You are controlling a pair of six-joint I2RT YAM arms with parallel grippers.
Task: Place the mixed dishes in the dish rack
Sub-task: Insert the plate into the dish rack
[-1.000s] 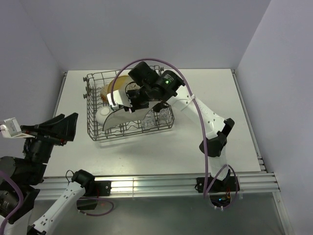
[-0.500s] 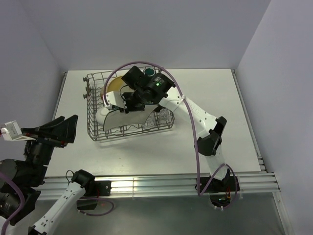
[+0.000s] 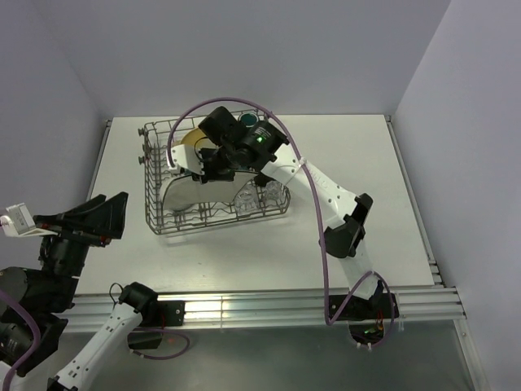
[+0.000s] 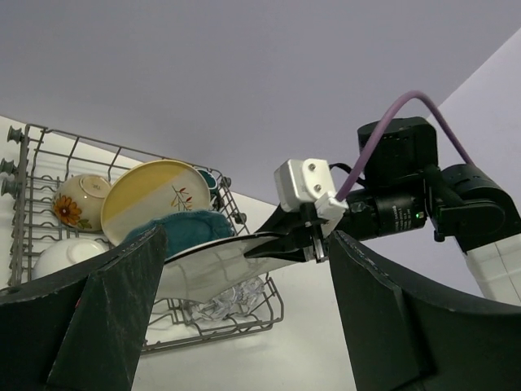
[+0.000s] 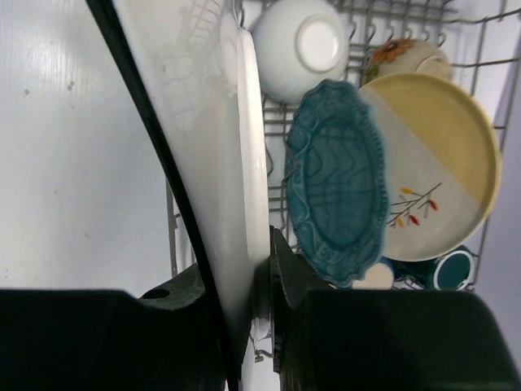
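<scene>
- A white table fills a plain pale-walled booth, with the dish rack on its left half.
- The right arm reaches far forward over the rack, elbow low near the table's right side. Its wrist is rolled so that its load stands on edge.
- The left arm is folded back at the near left, off the table and well apart from the rack, probably to leave the other arm room.
- The white square plate hangs tilted over the rack's front rows, just beside the teal scalloped plate. The edge-on hold probably lets it slide between the tines.
- The right gripper pinches the square plate's rim, jaws narrow.
- The left gripper is spread wide, holding nothing.
- Already racked: the yellow-cream plate, upright behind the teal one, and a white bowl, mouth down.
</scene>
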